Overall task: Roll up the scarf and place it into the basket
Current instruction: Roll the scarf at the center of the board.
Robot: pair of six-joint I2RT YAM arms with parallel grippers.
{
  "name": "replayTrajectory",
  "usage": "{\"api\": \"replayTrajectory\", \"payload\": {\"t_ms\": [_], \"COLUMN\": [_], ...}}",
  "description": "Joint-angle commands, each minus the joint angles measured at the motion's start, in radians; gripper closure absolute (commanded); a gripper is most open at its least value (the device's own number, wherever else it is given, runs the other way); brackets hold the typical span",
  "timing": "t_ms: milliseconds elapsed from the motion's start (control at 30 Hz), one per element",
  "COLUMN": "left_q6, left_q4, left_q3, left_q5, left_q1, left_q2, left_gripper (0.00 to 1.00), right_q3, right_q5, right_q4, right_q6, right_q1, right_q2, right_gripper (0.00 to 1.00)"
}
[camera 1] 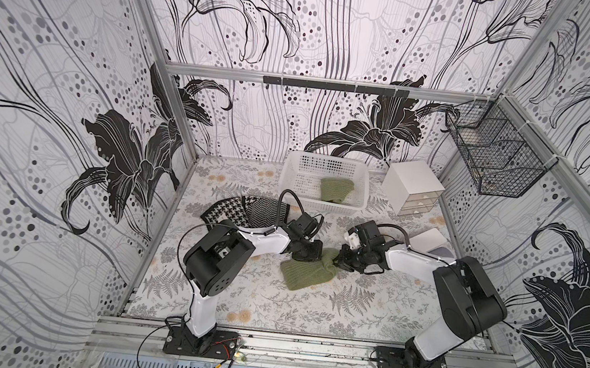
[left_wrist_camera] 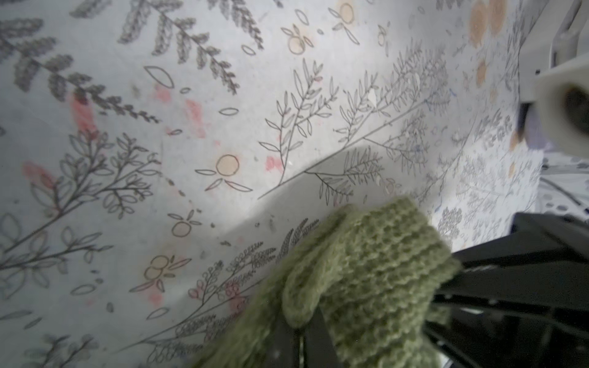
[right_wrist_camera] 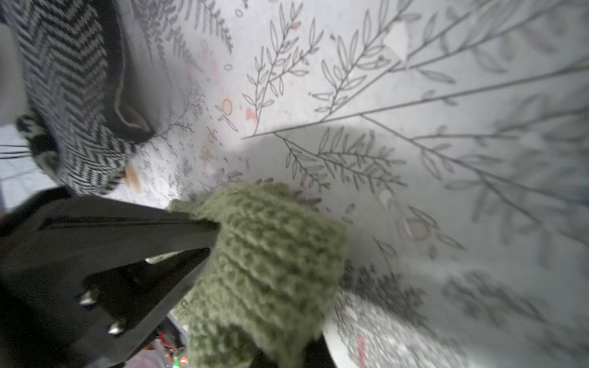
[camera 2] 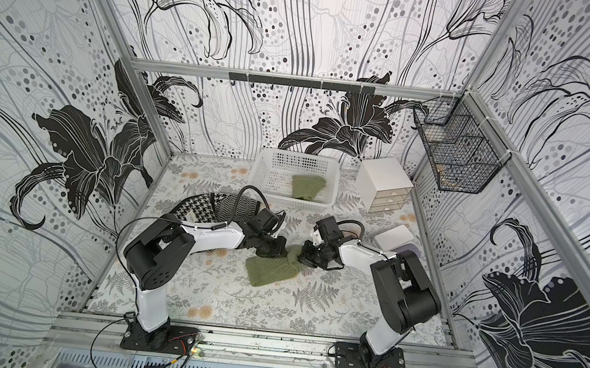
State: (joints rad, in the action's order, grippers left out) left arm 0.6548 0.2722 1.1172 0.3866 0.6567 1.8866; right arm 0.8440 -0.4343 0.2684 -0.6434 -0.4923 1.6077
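While both arms crowd one end of the green knitted scarf (camera 1: 308, 274), notes from where I stand:

- Right gripper (camera 1: 338, 262): jaws closed tight on a bunched corner of the scarf
- Left gripper (camera 1: 310, 256): jaws close together, only a slim gap, tips buried in the folded end just beside the right jaws. Whether they pinch the knit or merely touch it, I cannot tell
- Scarf: one end gathered and raised between the two sets of jaws; the rest lies flat on the fern-print table (camera 1: 256, 293), trailing from the jaws back toward the arm bases. Only one thick fold shows at the jaws, so the roll looks barely begun
- White perforated basket (camera 1: 321, 207): beyond the jaws, away from the bases, well apart. A rolled green knit (camera 1: 335, 190) already lies in it
- Black-and-white patterned scarf (camera 1: 242, 213): out past the left jaws, untouched

Judgement: rolling step, early. Next move calls for a sure hold by both jaws on the folded end, level with each other, then turning it over onto the flat part without the knit sagging between them. The carry to the basket waits for a tight roll and must clear the rim
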Motion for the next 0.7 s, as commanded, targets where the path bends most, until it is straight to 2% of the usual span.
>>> {"api": "replayTrajectory", "payload": {"t_ms": [0, 67, 200, 367, 500, 667], "left_q6": [-0.058, -0.055, -0.012, 0.014, 0.059, 0.119], "left_q4": [0.111, 0.109, 0.077, 0.079, 0.069, 0.029], "left_q3": [0.032, 0.029, 0.005, -0.021, -0.059, -0.114], "left_q5": [-0.056, -0.054, 0.010, 0.092, 0.115, 0.134], "left_q1": [-0.020, -0.021, -0.008, 0.044, 0.115, 0.151], "left_q2": [-0.047, -0.064, -0.090, -0.100, -0.114, -0.096], "left_gripper": [0.78, 0.73, 0.72, 0.73, 0.73, 0.73], "right_q3": [0.048, 0.068, 0.079, 0.026, -0.047, -0.146], "right_q5": [0.176, 0.254, 0.402, 0.401, 0.393, 0.391], "right_q4": [0.326, 0.378, 0.428, 0.390, 0.289, 0.152], "right_q6": [0.132, 0.149, 0.180, 0.213, 0.211, 0.194], "right_q1": [-0.025, -0.062, -0.143, -0.157, -0.157, -0.156], "right_q2": [-0.076, -0.109, -0.142, -0.155, -0.185, -0.262], "right_gripper": [1.00, 1.00, 1.00, 1.00, 1.00, 1.00]}}
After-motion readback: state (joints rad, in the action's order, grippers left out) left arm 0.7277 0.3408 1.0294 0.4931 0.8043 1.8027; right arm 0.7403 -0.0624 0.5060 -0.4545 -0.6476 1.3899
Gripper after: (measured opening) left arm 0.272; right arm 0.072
